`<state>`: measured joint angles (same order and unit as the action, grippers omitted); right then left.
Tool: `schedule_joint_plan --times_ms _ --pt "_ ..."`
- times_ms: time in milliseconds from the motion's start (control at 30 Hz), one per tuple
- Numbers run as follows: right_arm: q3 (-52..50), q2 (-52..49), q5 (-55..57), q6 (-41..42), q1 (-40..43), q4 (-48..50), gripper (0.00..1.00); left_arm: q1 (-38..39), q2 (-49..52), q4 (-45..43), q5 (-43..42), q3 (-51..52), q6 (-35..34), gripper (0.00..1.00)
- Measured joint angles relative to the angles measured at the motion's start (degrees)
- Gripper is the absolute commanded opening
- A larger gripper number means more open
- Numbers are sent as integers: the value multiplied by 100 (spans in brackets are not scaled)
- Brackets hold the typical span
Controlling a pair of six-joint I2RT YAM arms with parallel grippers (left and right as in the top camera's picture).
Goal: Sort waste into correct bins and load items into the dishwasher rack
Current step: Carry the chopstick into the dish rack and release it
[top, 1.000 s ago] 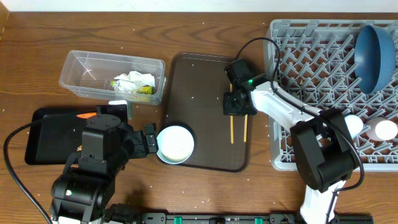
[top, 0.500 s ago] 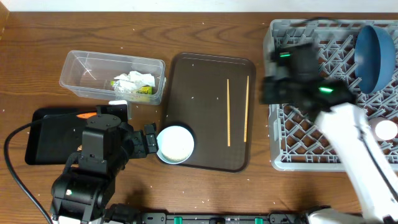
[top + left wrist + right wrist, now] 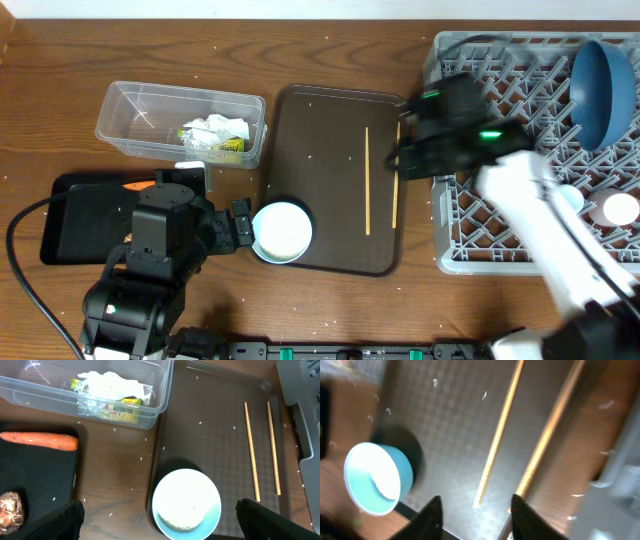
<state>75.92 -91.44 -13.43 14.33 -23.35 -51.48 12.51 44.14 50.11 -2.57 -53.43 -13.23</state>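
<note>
Two wooden chopsticks [image 3: 367, 180] lie side by side on the dark brown serving tray [image 3: 320, 130]. My right gripper [image 3: 405, 160] is open, blurred, above the tray's right edge; in its wrist view the gripper [image 3: 476, 520] is just off the chopsticks [image 3: 500, 435]. The pale bowl [image 3: 281, 232] sits on the tray's front left corner. My left gripper [image 3: 160, 515] is open, its fingers high up, just left of the bowl [image 3: 186, 505]. The blue plate [image 3: 603, 90] and a small cup [image 3: 621, 208] stand in the grey rack [image 3: 500, 250].
The clear tub [image 3: 130, 115] holds the white tissue [image 3: 215, 128] and the green-and-silver wrapper [image 3: 230, 145]. The black tray [image 3: 70, 230] holds the carrot [image 3: 39, 441] and the brown lump [image 3: 10, 509]. Loose rice grains lie scattered on the table and the tray.
The right arm lifted off the chopsticks, swung over the rack, and has now come back to the tray's right edge. The chopsticks stay on the tray. The left arm has not moved.
</note>
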Motion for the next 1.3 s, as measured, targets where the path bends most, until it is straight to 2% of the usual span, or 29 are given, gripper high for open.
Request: schedule_joint_plan --times_ms 100,200,533,600,833,1033,1300 --pt "0 -673 533 610 -623 186 49 0 0 0 0 0 0 98" --pt "-2 -1272 898 1038 -822 472 49 0 0 2 0 0 0 98" --pt "-2 -2328 1172 1403 -837 831 17 0 2 2 0 0 0 98" --pt "13 -2352 1169 1384 -837 846 1 0 2 -2 0 0 0 98" --pt "35 -2385 1172 1469 -835 855 1 0 0 0 0 0 0 98" --pt "-15 -2035 1014 925 -697 739 1 0 2 0 0 0 0 98" --pt "-13 168 1062 140 22 214 1 0 2 0 0 0 0 98"
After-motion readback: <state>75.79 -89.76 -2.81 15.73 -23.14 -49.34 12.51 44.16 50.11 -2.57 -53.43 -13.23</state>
